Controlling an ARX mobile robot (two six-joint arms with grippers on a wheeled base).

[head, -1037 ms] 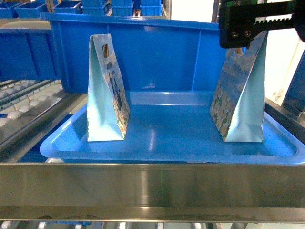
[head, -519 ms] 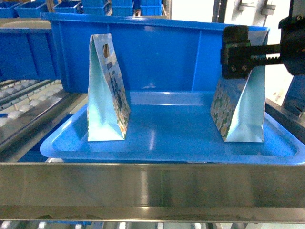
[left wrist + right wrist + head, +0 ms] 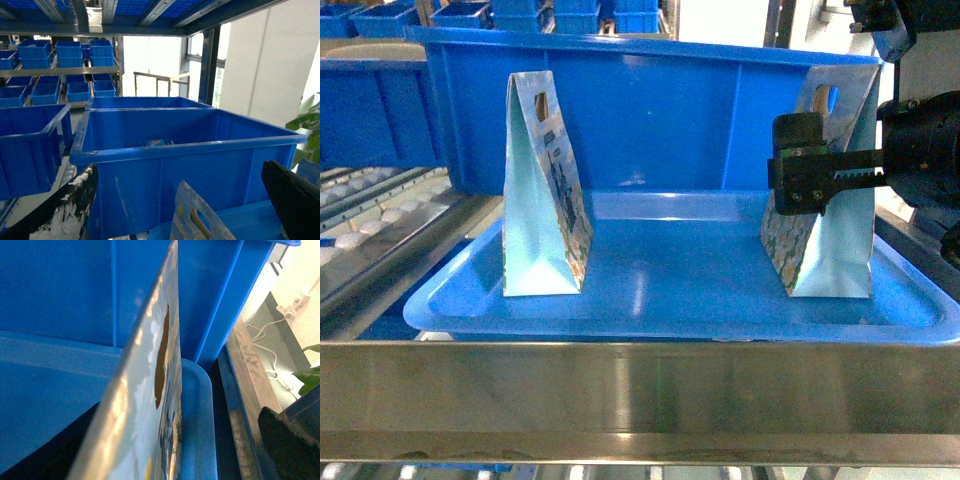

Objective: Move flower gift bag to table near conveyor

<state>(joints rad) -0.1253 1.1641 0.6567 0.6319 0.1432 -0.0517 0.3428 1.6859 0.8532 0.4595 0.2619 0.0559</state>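
Observation:
Two flower-print gift bags stand upright on a blue tray [image 3: 670,310]. The right flower gift bag [image 3: 830,230] has my right gripper [image 3: 825,180] open around its middle, below the handle hole. One black finger [image 3: 798,178] shows in front of the bag. In the right wrist view the bag [image 3: 150,390] rises between the widely spread jaws of the right gripper [image 3: 170,445] and touches neither. The left bag [image 3: 545,190] stands free. My left gripper [image 3: 180,172] is open above a bag top [image 3: 195,220]. Conveyor rollers [image 3: 370,220] lie at the left. The table is out of view.
A large blue bin [image 3: 640,110] stands right behind the tray. A shiny steel rail [image 3: 640,400] crosses the foreground. More blue bins [image 3: 35,140] fill shelves at the left and back. A steel frame [image 3: 245,390] runs along the tray's right side.
My right gripper has come down from the top edge of the right bag to its middle, so the handle hole now shows above it. Both bags have stayed in place.

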